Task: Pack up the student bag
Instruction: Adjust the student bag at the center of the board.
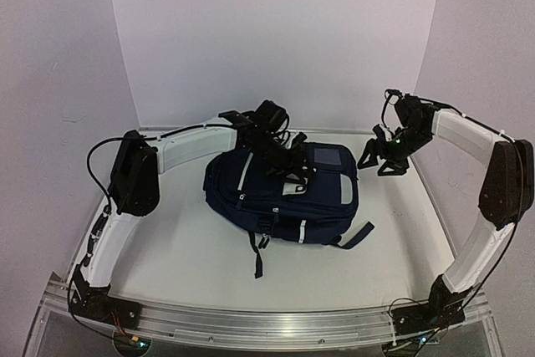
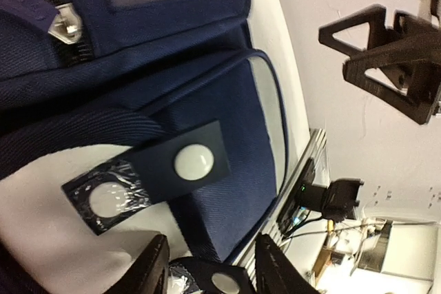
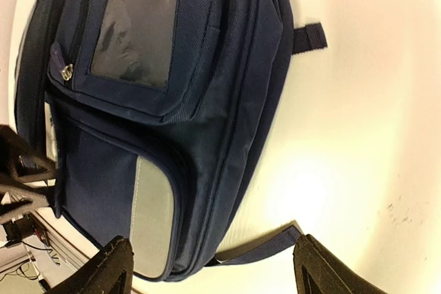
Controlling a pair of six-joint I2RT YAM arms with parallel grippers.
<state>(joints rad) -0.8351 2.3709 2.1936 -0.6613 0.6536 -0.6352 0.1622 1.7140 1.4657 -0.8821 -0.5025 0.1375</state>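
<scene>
The student bag [image 1: 276, 202] lies flat mid-table, navy with a grey stripe and a white patch [image 2: 48, 225]. My left gripper [image 1: 292, 171] hovers low over that patch. In the left wrist view its jaws [image 2: 210, 275] stand apart, open, with a navy snap tab [image 2: 224, 281] lying loose between them and a second snap tab [image 2: 186, 163] just beyond. My right gripper [image 1: 380, 165] hangs in the air to the right of the bag. Its fingers [image 3: 114, 266] are spread wide with nothing between them [image 3: 213, 270], above the bag's side [image 3: 172, 101] and a strap end [image 3: 275, 249].
Black straps trail from the bag toward the near edge [image 1: 257, 257] and to its right [image 1: 358, 236]. A zipper pull [image 2: 65, 22] sits on the front pocket. White walls enclose the table on three sides; an aluminium rail [image 1: 267, 323] runs along the front.
</scene>
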